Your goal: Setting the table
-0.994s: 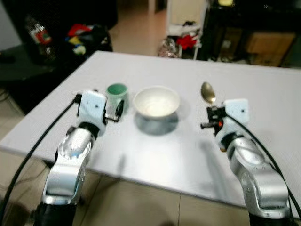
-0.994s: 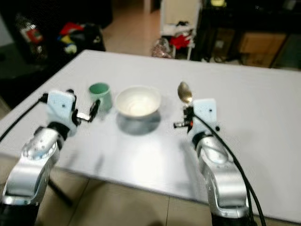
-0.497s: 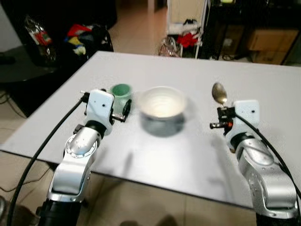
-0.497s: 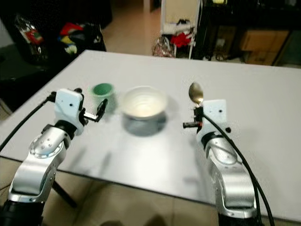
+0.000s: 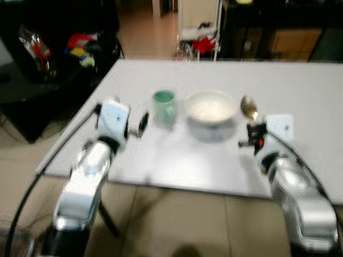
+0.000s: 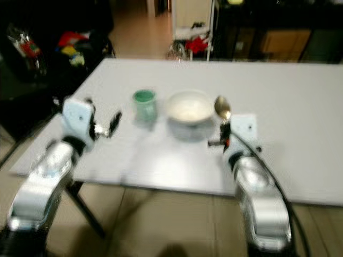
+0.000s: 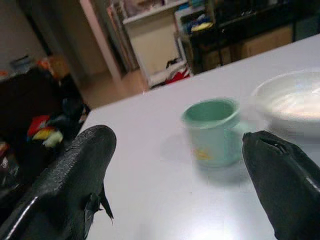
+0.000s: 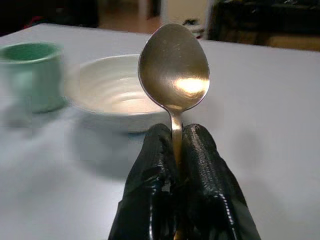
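Note:
A green cup (image 5: 163, 103) and a white bowl (image 5: 210, 106) stand side by side on the grey table (image 5: 300, 85). My left gripper (image 5: 141, 123) hovers open just left of the cup, over the table's near part. In the left wrist view the cup (image 7: 212, 131) stands ahead between the two spread fingers (image 7: 70, 175), with the bowl (image 7: 292, 102) beside it. My right gripper (image 8: 175, 145) is shut on the handle of a metal spoon (image 8: 174, 67), held upright with its bowl end up. The spoon (image 5: 248, 107) is just right of the white bowl.
The table's near edge (image 5: 177, 184) runs just under both arms, with tiled floor (image 5: 177, 225) below it. Dark furniture with red and yellow items (image 5: 80, 43) stands at the far left. A white shelf unit (image 5: 195, 27) and dark cabinets (image 5: 284, 37) stand behind the table.
The whole picture has shifted and blurred, so the camera has moved. The cup and bowl now lie further right of my left gripper. The spoon stays held upright, nearer the bowl.

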### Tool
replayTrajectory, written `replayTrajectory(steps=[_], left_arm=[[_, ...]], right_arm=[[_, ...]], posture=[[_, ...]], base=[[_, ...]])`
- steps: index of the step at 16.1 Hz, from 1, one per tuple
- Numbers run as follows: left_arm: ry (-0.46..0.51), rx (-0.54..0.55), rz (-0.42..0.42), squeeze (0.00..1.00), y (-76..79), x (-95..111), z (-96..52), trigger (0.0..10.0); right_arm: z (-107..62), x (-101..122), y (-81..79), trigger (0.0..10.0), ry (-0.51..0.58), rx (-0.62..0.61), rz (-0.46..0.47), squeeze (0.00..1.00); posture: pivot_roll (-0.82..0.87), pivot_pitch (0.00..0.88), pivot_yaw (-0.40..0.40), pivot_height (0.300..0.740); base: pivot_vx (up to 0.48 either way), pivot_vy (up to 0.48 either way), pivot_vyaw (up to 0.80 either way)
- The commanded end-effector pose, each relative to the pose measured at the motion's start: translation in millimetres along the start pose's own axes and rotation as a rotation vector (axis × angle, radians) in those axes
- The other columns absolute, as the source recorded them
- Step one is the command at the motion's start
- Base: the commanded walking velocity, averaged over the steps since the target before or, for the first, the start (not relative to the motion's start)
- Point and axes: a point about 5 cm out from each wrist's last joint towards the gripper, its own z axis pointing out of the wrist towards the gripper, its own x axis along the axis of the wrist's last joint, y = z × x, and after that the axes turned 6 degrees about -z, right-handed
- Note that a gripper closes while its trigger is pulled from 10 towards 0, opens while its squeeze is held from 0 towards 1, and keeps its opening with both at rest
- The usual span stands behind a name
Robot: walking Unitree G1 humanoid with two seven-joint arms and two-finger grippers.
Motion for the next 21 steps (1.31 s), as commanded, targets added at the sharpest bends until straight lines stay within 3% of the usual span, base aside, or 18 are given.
replayTrajectory(steps=[1,4,6,10,12,14,16,21], left_arm=[[-0.010,0.005,0.002,0.00,-1.6,-1.1,0.0,10.0],[-0.021,-0.035,-0.034,0.00,4.1,-1.7,-0.3,10.0],[-0.031,-0.125,-0.042,0.00,13.6,-2.2,-2.3,10.0],[-0.075,-0.298,-0.057,0.00,27.1,-6.8,-11.2,10.0],[-0.113,-0.466,-0.081,0.00,39.7,-8.0,-19.8,10.0],[-0.145,-0.540,-0.075,0.00,45.0,-10.9,-25.2,10.0],[-0.166,-0.568,-0.065,0.00,47.4,-12.4,-27.4,10.0],[-0.169,-0.576,-0.061,0.00,46.5,-10.0,-28.9,10.0]], right_arm=[[-0.2,4.3,0.0,10.0,0.013,0.001,-0.008,0.00],[2.3,-0.6,4.8,10.0,-0.038,0.018,-0.042,0.00],[6.0,-7.1,6.6,10.0,-0.098,0.041,-0.097,0.00],[11.2,-18.8,17.1,10.0,-0.211,-0.065,-0.136,0.00],[16.9,-30.3,23.0,10.0,-0.295,-0.097,-0.189,0.00],[24.0,-34.3,24.3,10.0,-0.309,-0.104,-0.196,0.00],[38.8,-45.3,27.0,10.0,-0.342,-0.112,-0.185,0.00],[57.4,-56.5,36.0,10.0,-0.353,-0.127,-0.198,0.00]], posture=[[0.06,0.000,0.066,0.740],[0.06,0.000,0.072,0.740],[0.06,0.000,0.071,0.740],[0.07,0.000,0.064,0.740],[0.07,0.000,0.067,0.740],[0.07,0.000,0.071,0.740],[0.07,0.000,0.072,0.740],[0.08,0.000,0.066,0.740]], base=[[0.000,-0.480,0.00],[0.000,0.000,0.00],[0.000,0.000,0.00],[0.000,0.000,0.00],[0.000,0.000,0.00],[0.000,0.000,0.00],[0.000,0.000,0.00],[0.000,0.000,0.00]])
